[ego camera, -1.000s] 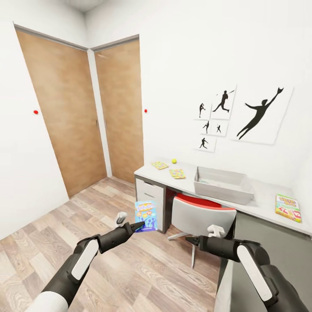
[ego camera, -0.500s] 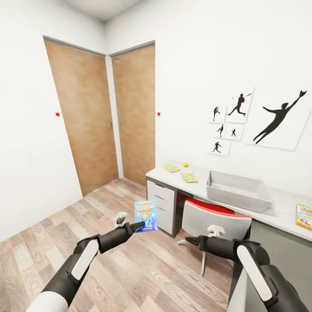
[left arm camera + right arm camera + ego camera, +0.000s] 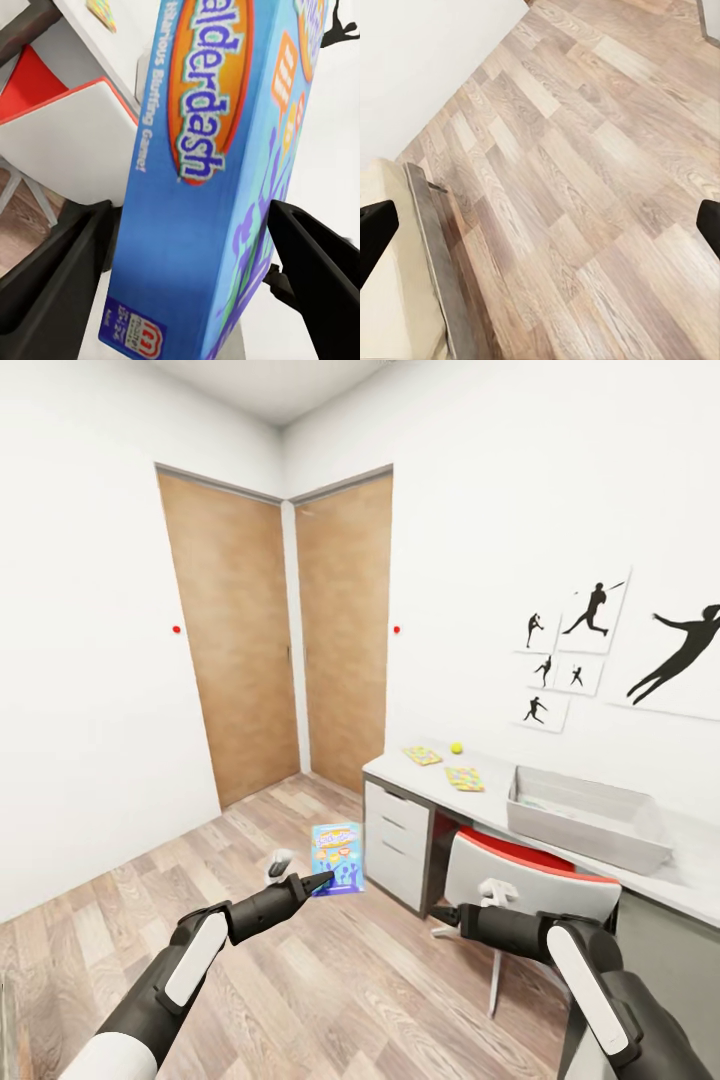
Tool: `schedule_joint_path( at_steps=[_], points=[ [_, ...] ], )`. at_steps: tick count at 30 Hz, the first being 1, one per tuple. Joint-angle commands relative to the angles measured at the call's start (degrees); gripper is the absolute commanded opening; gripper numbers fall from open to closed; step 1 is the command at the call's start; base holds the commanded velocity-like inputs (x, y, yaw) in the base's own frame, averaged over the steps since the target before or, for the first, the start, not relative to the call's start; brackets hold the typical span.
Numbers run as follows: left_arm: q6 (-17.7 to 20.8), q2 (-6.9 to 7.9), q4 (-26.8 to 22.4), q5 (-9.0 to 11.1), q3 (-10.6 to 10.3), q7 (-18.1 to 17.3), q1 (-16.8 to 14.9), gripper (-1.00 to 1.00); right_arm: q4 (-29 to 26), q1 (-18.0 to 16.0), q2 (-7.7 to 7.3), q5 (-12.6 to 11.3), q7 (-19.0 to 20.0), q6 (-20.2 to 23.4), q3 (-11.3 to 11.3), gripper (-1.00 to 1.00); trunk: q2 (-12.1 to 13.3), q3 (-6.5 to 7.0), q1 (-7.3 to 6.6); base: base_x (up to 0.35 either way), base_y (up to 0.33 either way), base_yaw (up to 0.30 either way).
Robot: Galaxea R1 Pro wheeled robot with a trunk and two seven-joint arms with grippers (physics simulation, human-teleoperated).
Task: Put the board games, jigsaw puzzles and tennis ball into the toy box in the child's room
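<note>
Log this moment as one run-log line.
left gripper: shut on blue board game | right gripper: open, empty | toy box: on table

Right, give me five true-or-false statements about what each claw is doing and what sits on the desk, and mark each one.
1. The left claw grips a blue game box. True.
2. The right claw carries the tennis ball. False: its fingers are apart with nothing between; the ball lies on the desk.
3. The grey bin sits on the desk. True.
4. Both jigsaw sheets are inside the bin. False: they lie on the desktop beside it.
5. The chair has a red seat. True.
</note>
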Motion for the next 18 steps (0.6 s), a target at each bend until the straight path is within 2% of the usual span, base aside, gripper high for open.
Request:
schedule_joint_path(
  at_steps=[1, 7, 18],
  points=[
    [0.39, 0.03, 0.01, 0.61, -0.09, 0.09, -0.03, -1.00, -0.03, -0.01, -0.03, 0.37, 0.38, 0.14, 0.00, 1.00, -0.04, 0.03, 0.02, 0.000, 0.000, 0.162],
    [0.39, 0.03, 0.01, 0.63, -0.07, 0.09, -0.03, -1.00, -0.03, -0.01, -0.03, 0.37, 0.38, 0.14, 0.01, 1.00, -0.04, 0.18, 0.02, 0.000, 0.000, 0.080],
    [0.39, 0.03, 0.08, 0.61, -0.02, 0.09, -0.03, -1.00, -0.03, -0.01, -0.03, 0.37, 0.38, 0.14, 0.01, 1.00, -0.04, 0.23, 0.02, 0.007, 0.000, 0.016]
  ],
)
